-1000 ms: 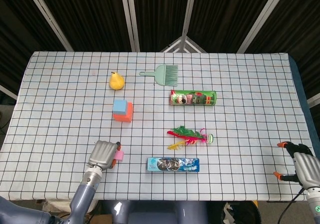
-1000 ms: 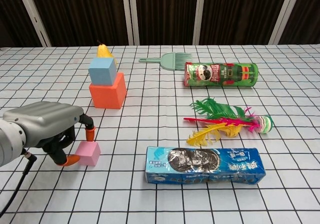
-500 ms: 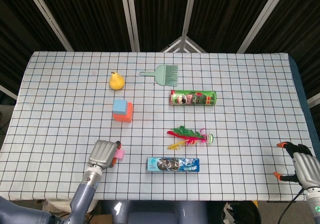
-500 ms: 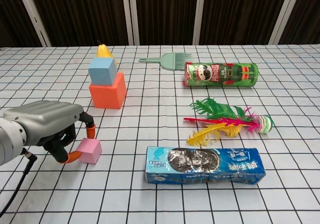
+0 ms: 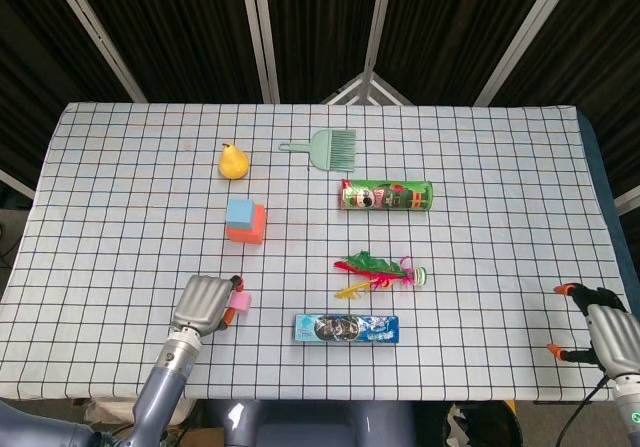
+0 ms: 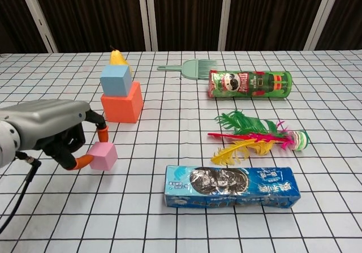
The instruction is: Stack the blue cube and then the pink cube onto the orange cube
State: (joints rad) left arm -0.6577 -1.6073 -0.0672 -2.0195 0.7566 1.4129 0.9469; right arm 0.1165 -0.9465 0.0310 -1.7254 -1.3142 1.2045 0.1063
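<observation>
While my left hand pinches the pink cube between its orange-tipped fingers, the cube hangs tilted just above the table, near the front edge. Taking the pink cube as my landmark: to its right and slightly nearer lies one blue cookie box, flat and lengthwise. Further right of the cube and a little beyond the box sits one feather toy, green, red and yellow, with a small ball at its end. Straight beyond the cube stands one orange cube with one blue cube stacked on it, sitting slightly toward the orange one's left side. Between my cube and that stack I see only bare checked cloth. Behind the stack rests one yellow pear, partly hidden by the blue cube in the chest view. Far right of the stack lies one green chips can on its side, and beyond it one pale green brush. My right hand hovers at the table's front right corner, far from the cube, fingers spread and holding nothing.
</observation>
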